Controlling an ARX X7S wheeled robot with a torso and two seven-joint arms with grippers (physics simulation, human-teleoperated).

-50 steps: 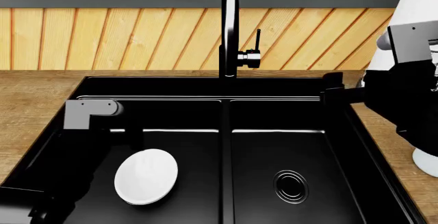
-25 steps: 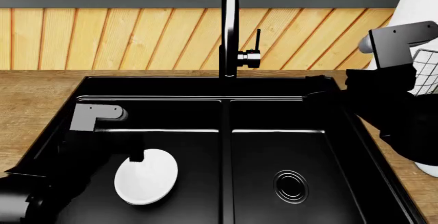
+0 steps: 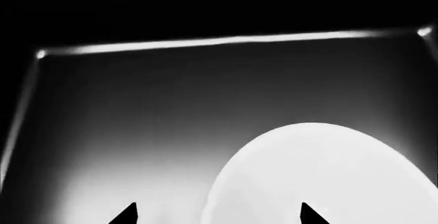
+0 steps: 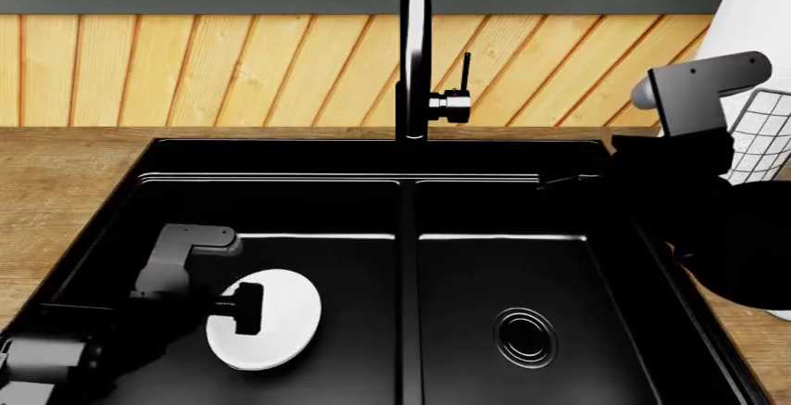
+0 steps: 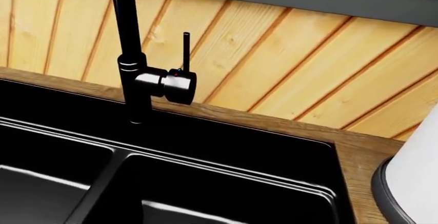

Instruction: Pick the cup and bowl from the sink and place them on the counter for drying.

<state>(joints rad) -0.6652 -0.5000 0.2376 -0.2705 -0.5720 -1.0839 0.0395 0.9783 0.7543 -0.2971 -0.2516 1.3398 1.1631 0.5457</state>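
Presently:
Bowl (image 4: pixel 278 326): on floor of left basin of sink (image 4: pixel 408 155).
Left pincer (image 4: pixel 239 310): down in that basin, tips spread apart, straddling bowl's near rim, not gripping.
Right pincer: above sink's right rear corner; opening cannot tell.
Faucet (image 4: pixel 416 53): upright behind the divider.

The light brown wood-grain counter (image 4: pixel 56 178) runs along the foot of a slatted wooden back wall and carries a large glossy black double-basin sink (image 4: pixel 402 238) sunk into it. A tall black faucet (image 4: pixel 414 48) rises from the sink's rear rim, across the right basin from the right arm's jaws. The plain white shallow round bowl (image 4: pixel 274 317) lies in the left basin, directly at the left arm's jaws. On the counter's right end, behind the right arm, stands a tall white roll on a dark base (image 4: pixel 757 132).
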